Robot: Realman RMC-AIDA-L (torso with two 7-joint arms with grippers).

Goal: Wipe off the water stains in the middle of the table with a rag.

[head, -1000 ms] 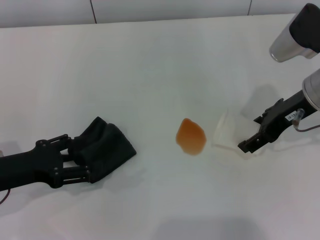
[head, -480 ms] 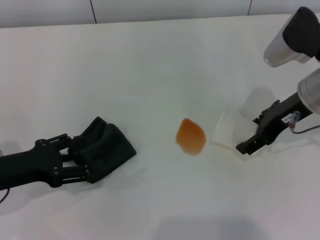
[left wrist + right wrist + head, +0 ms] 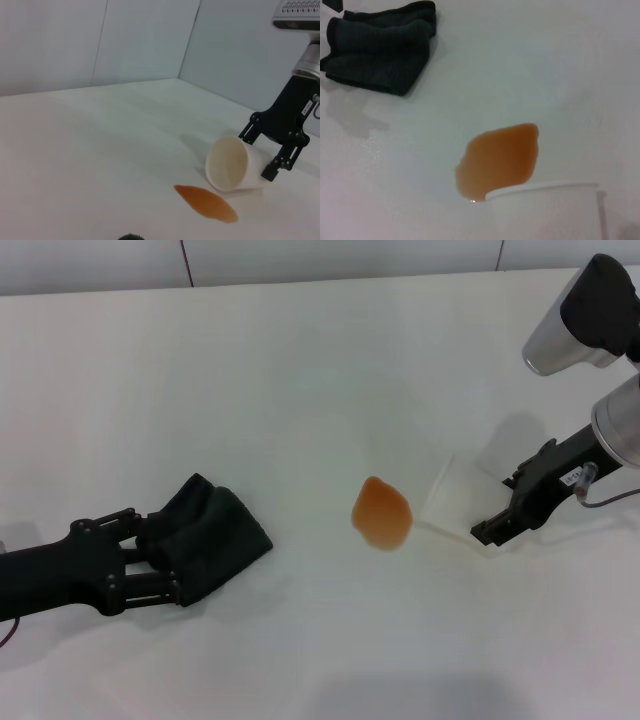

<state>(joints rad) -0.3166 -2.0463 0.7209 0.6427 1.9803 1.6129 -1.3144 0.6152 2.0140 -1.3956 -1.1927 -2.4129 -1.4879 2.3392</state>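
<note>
Left jaws around bunched black rag (image 3: 205,536); orange, rounded water stain (image 3: 381,513).

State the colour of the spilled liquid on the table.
Translucent orange: the water stain on the white table shows best in the right wrist view.

one rag (image 3: 212,534), one orange water stain (image 3: 381,514), one white cup (image 3: 456,502), one white table (image 3: 300,380), and two black grippers: left (image 3: 135,562), right (image 3: 500,525)
</note>
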